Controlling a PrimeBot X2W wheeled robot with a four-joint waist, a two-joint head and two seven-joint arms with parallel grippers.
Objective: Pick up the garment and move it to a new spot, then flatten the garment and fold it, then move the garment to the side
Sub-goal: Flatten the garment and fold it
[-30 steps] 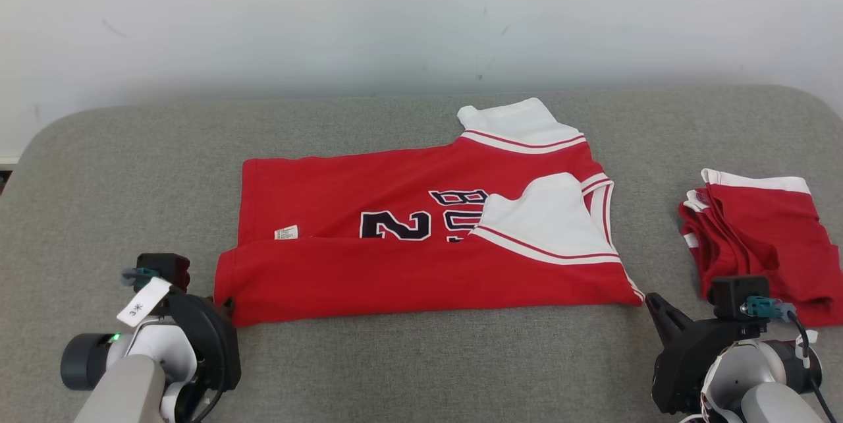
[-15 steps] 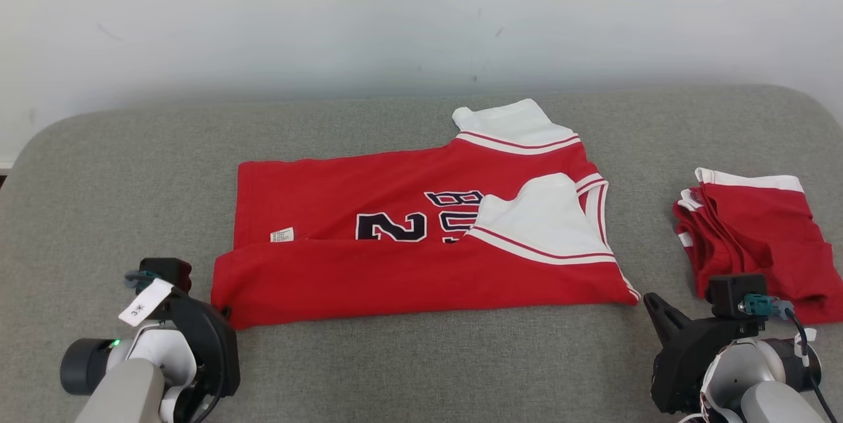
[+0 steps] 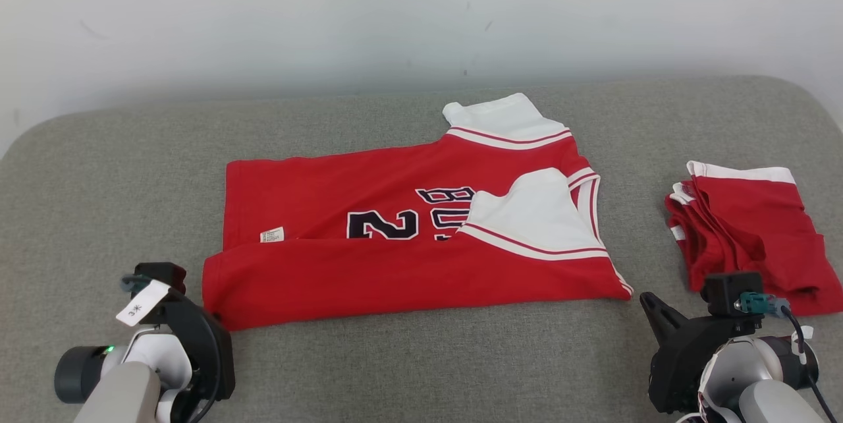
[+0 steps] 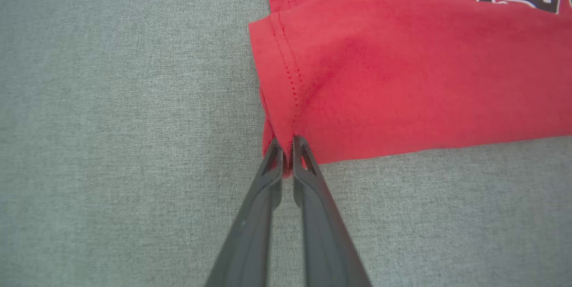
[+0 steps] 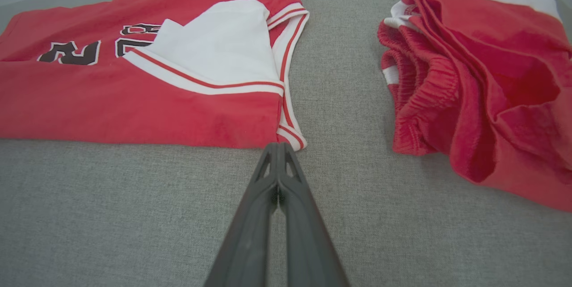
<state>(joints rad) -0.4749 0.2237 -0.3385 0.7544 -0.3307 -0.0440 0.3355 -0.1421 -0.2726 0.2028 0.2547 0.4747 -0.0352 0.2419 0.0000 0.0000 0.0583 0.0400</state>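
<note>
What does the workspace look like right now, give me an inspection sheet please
Surface: grey fabric surface, rounded far corners.
Job's things: red jersey lying flat, near long edge folded over onto it.
Clutter: red shorts bunched on the right, apart from the jersey.
Grippers: left gripper shut on the jersey's near left corner; right gripper shut, tips at the near right corner, no cloth seen between them.
Cables: black cable at the right wrist.
Surroundings: pale wall behind.

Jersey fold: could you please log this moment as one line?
left hand: shut on jersey corner | right hand: shut, by jersey edge | stage: half-folded
</note>
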